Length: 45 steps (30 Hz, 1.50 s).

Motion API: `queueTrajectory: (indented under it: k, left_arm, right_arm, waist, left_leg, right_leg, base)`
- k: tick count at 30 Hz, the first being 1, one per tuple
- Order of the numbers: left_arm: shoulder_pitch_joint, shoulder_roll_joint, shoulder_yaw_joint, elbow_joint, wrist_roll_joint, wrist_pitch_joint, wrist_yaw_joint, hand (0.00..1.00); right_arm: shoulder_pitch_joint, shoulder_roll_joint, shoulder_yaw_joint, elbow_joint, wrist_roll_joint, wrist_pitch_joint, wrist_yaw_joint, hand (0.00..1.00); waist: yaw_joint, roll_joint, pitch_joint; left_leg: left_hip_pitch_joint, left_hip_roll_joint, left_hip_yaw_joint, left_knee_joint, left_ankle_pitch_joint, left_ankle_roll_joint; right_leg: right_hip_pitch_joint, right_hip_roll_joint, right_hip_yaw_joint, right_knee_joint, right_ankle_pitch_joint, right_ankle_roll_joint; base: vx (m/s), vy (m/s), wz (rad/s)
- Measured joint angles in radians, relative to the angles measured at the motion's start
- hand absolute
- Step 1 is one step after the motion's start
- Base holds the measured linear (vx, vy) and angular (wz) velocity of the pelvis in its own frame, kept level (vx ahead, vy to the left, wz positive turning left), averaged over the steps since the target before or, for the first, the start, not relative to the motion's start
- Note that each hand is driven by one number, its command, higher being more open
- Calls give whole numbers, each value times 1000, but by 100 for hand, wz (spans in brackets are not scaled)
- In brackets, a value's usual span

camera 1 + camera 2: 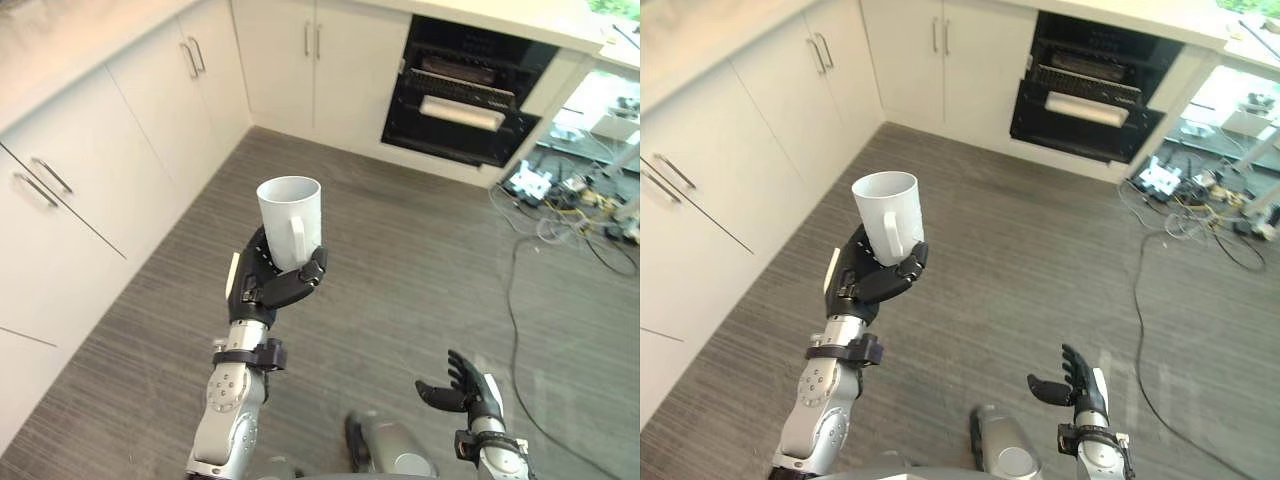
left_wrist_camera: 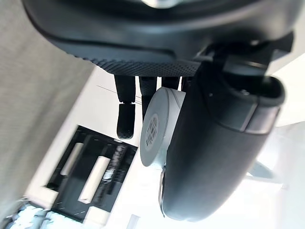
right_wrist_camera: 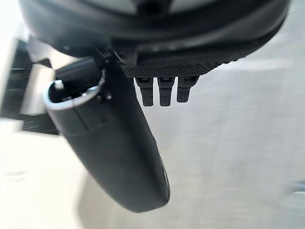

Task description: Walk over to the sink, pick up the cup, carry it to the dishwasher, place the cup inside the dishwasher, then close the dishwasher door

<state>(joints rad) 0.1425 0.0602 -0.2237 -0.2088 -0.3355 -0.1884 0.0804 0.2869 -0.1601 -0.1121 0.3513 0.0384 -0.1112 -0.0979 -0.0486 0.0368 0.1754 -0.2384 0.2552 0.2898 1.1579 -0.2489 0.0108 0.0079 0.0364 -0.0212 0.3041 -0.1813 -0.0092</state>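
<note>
White cup, held upright above the floor.
Cabinets (image 1: 90,180) line the left edge. Left hand (image 1: 262,282) has fingers and thumb clamped round the cup (image 1: 290,218), whose base shows in the left wrist view. Right hand (image 1: 470,392) is low, fingers apart. Open floor (image 1: 400,250) reaches the dishwasher (image 1: 465,90), its dark interior hard to make out.

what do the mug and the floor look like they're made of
The white mug in the left robot hand looks like glazed ceramic: smooth, plain and thick-rimmed, though plastic cannot be ruled out. The floor looks like grey wood-grain laminate or vinyl: fine streaks running in long planks, with a dull finish.
</note>
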Motion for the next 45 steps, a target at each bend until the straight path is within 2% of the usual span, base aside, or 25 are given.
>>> queueTrajectory:
  k: [2,4,6,7,9,11,12,14,16,17,20,22,24,26,27,29,31,33,36,38,39,40,41,43,45]
  left_arm:
    - [-3,2,3,-8,0,-9,-7,30]
    - [-12,-1,16,-16,0,-12,-11,30]
    - [-11,-5,25,-21,1,-12,-8,30]
    - [-9,-4,29,-29,3,-15,2,30]
    - [-8,0,51,-30,3,-14,17,30]
    - [-8,14,66,-30,3,-12,29,30]
    - [-8,36,66,-29,4,-8,29,30]
    - [-2,62,66,-18,7,12,37,30]
    - [11,61,52,-17,16,15,47,30]
    - [7,64,29,-18,17,6,46,30]
    - [-32,88,-24,-19,20,-14,20,30]
    - [-48,86,-30,-17,20,-14,10,30]
    - [-44,67,-33,22,21,-13,7,30]
    - [-45,36,-24,61,21,-6,7,30]
    - [-44,15,-11,75,21,3,9,30]
    - [-26,-8,-1,87,21,8,8,30]
    - [-7,-6,-9,72,21,7,5,30]
    - [-5,-3,-18,53,21,4,2,30]
    - [-3,-3,-17,49,21,3,1,30]
    - [-2,-5,-6,33,22,2,4,30]
    - [0,-4,3,28,23,2,6,30]
    - [3,2,8,23,23,2,9,30]
    - [2,12,22,19,23,2,10,30]
    - [3,15,27,19,23,4,21,30]
    - [3,41,22,20,24,12,40,30]
  right_arm:
    - [-29,-3,-6,-1,2,-14,-9,90]
    - [-82,-16,-24,46,7,-24,-13,90]
    - [-120,-40,-35,130,7,-22,-13,90]
    - [-121,-43,-35,168,7,-14,-13,90]
    - [-117,-32,-33,195,7,3,-8,90]
    - [-85,-22,-37,197,7,3,-7,90]
    - [-82,-15,-40,201,7,10,-7,90]
    - [-88,1,-36,210,7,13,-7,90]
    - [-89,24,-28,201,6,12,-7,90]
    - [-84,30,-11,185,6,8,-8,90]
    - [-86,30,10,144,6,-4,-7,90]
    - [-94,29,10,134,6,-4,-9,90]
    - [-75,13,4,131,-3,0,-13,90]
    - [-76,1,-6,98,-3,20,-12,90]
    - [-62,2,-5,48,-3,22,-8,90]
    - [-31,7,0,-67,-2,22,-13,90]
    - [-26,17,4,-169,-1,-1,-28,90]
    - [-62,6,3,-217,-1,-41,-32,90]
    - [-125,-1,-2,-218,-1,-53,-37,90]
    - [-134,-15,0,-197,-1,-50,-42,90]
    - [-132,-14,2,-181,-1,-47,-44,90]
    - [-129,-11,6,-169,-1,-41,-48,90]
    - [-126,-7,9,-166,0,-33,-49,90]
    - [-127,-6,10,-166,-1,-32,-57,90]
    - [-144,16,18,-167,-1,-29,-58,90]
  waist:
    - [9,-16,9]
    - [15,-31,16]
    - [37,-13,9]
    - [54,-3,0]
    - [55,-30,-2]
    - [35,-70,-9]
    - [27,-89,-3]
    - [13,-95,-2]
    - [10,-92,2]
    - [4,-85,1]
    - [-28,-79,-3]
    - [-48,-82,-5]
    - [-68,-68,-24]
    - [-65,-3,-25]
    - [-63,14,-16]
    - [-40,23,-11]
    - [-24,13,-8]
    - [-2,7,-5]
    - [16,-3,0]
    - [26,12,-6]
    - [29,9,-9]
    - [31,-3,-20]
    - [18,-29,-28]
    - [14,-34,-29]
    - [8,-50,-22]
  left_leg:
    - [-91,-4,14,-54,-47,-4]
    - [-207,-73,-2,-298,-52,-22]
    - [-227,-128,-100,-683,61,-76]
    - [-217,-134,-138,-774,195,-99]
    - [-232,-169,-135,-651,205,8]
    - [-241,-213,-105,-518,64,59]
    - [-201,-239,-93,-515,18,75]
    - [-89,-258,-84,-573,-22,85]
    - [93,-256,-61,-706,-36,83]
    - [201,-250,-46,-795,-39,77]
    - [373,-248,-39,-939,-54,47]
    - [445,-251,-37,-992,-77,7]
    - [526,-245,-43,-978,-113,-54]
    - [486,-177,-50,-780,-107,-88]
    - [414,-129,-57,-534,-16,-130]
    - [294,-48,-68,-181,98,-132]
    - [177,-13,-58,-37,46,-111]
    - [66,-17,-42,-93,-17,-70]
    - [-35,-117,-143,-459,-46,-66]
    - [-46,-172,-313,-810,50,-100]
    - [-30,-173,-312,-816,163,-122]
    - [-22,-198,-304,-796,211,-81]
    - [-49,-217,-267,-715,146,-46]
    - [-57,-218,-214,-650,80,-17]
    - [35,-238,-133,-691,30,19]
  right_leg:
    - [83,-35,28,-56,-20,-17]
    - [170,-119,43,-98,-63,-2]
    - [214,-155,69,-111,-78,9]
    - [254,-168,104,-116,-100,15]
    - [255,-211,158,-46,-93,34]
    - [186,-248,215,175,-40,128]
    - [106,-253,256,369,40,293]
    - [-32,-215,255,651,23,273]
    - [-154,-174,178,787,-48,161]
    - [-238,-137,120,784,-82,115]
    - [-419,-104,-50,477,-103,80]
    - [-458,-83,-135,164,-4,43]
    - [-456,-58,-134,97,256,-52]
    - [-432,-23,-144,176,170,-69]
    - [-367,1,-143,173,125,-85]
    - [-210,43,-111,91,94,-94]
    - [-63,55,-63,-16,89,-101]
    - [25,39,-1,-90,86,-100]
    - [112,-19,88,-110,27,-61]
    - [127,-42,171,-69,-60,-19]
    - [128,-51,207,-37,-104,-5]
    - [126,-69,243,-15,-137,11]
    - [121,-106,272,3,-157,27]
    - [92,-120,302,73,-165,54]
    - [-61,-160,273,390,-120,227]
  base:
    - [628,129,-8]
    - [668,252,-4]
    - [596,311,-41]
    - [735,440,-58]
    - [801,480,-35]
    - [784,403,6]
    - [690,258,-1]
    - [646,194,-21]
    - [545,139,-48]
    - [577,108,-45]
    - [715,54,-11]
    - [661,-18,10]
    - [750,-74,18]
    - [770,-100,-5]
    - [753,-100,-21]
    - [699,-90,-49]
    - [619,-38,-59]
    - [487,56,-73]
    - [519,219,-85]
    - [557,369,-98]
    - [506,363,-96]
    - [520,368,-91]
    - [522,366,-69]
    - [470,326,-66]
    - [456,291,-90]
